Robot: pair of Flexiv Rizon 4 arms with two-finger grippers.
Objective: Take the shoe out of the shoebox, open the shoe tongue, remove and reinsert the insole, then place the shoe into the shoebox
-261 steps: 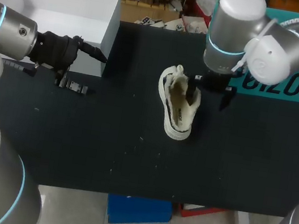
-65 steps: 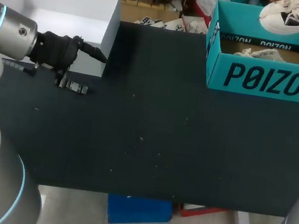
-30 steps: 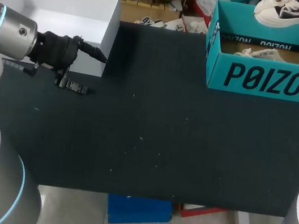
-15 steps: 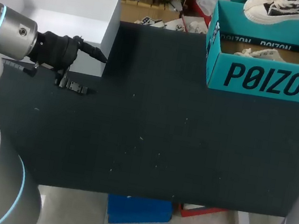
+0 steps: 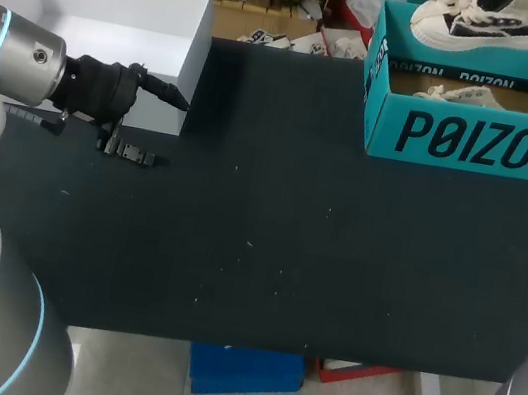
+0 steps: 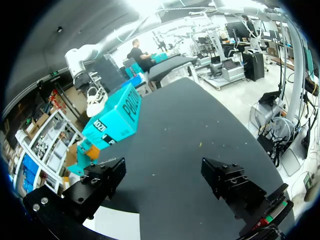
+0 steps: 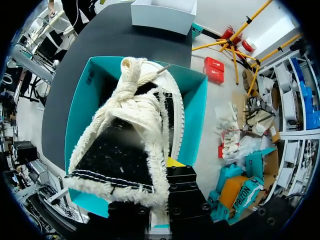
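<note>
Right gripper point(image 7: 159, 197) is clamping shoe point(image 5: 481, 19) over box point(image 5: 476, 142) (ready for lowering in). Left gripper point(image 6: 162, 180) is idling, jaws apart.

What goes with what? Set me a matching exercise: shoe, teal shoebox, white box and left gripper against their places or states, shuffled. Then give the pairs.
1. shoe
2. teal shoebox
3. white box
4. left gripper

A. at the far left of the table
B. open, nothing between its fingers
C. at the far right of the table
D. aloft over an open box

Pairs: 1-D, 2-C, 3-A, 4-B
</note>
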